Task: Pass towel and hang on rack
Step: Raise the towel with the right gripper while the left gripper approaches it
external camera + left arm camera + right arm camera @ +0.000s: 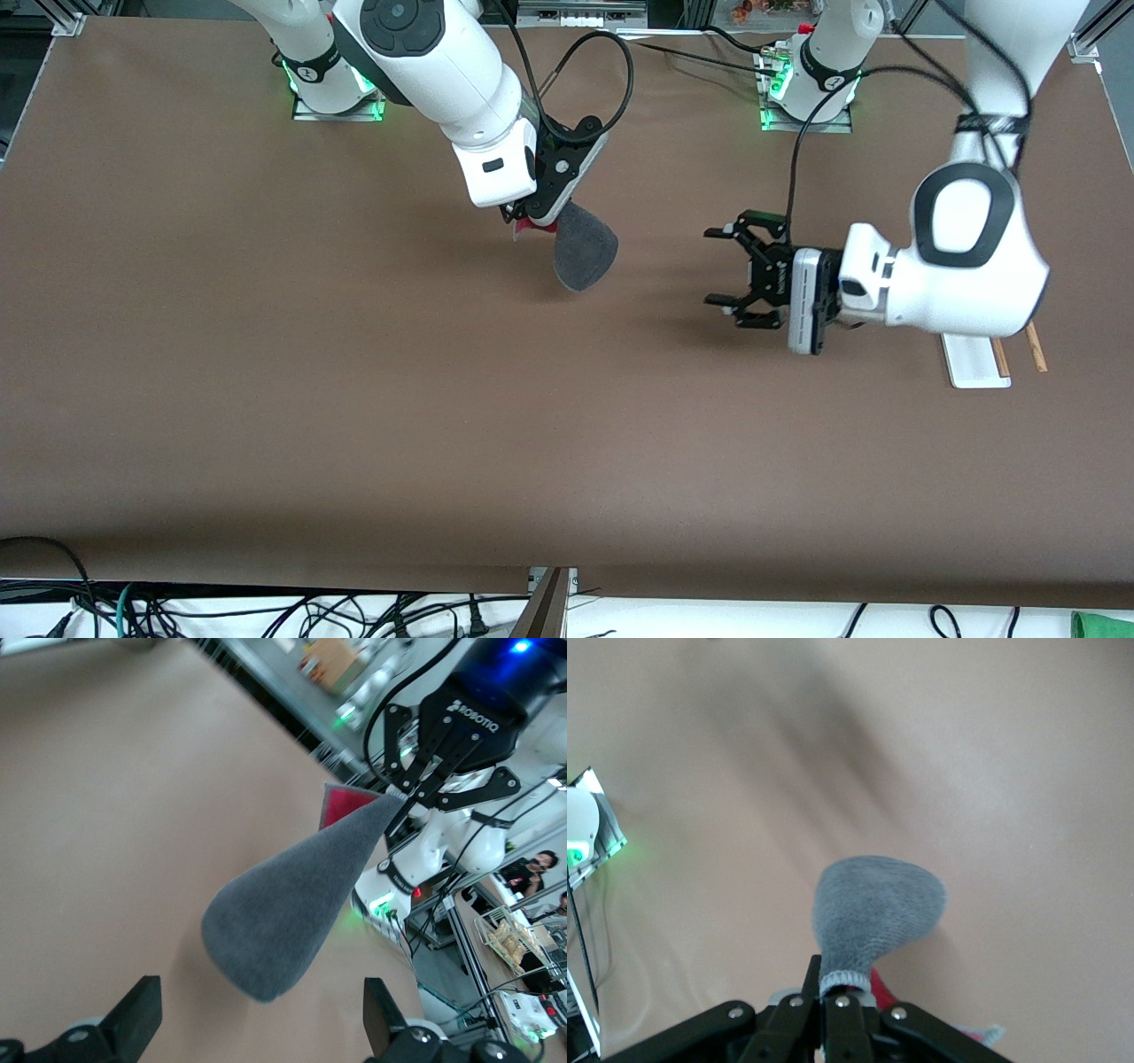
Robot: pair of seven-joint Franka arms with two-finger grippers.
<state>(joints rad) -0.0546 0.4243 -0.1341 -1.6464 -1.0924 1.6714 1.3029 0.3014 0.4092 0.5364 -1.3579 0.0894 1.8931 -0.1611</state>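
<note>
Right gripper (523, 220) was clamped on the towel (585, 248), held above the table (266, 354); long axis ran toward 5 o'clock, rounded end lowest. Left gripper (719, 267), fully spread and empty, hovered at 3 o'clock, nearer the towel than the rack (974, 359).

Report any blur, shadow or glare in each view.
Front view: sharp, even light; the towel casts a soft shadow on the table. Left wrist view: towel fairly sharp, room soft, blue glare at the top corner. Right wrist view: table streaked with blur, towel clearer.

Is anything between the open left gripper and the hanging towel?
Nothing visible. The towel hangs from the shut right gripper over bare table; the left gripper, jaws open, faces it across an empty gap.
</note>
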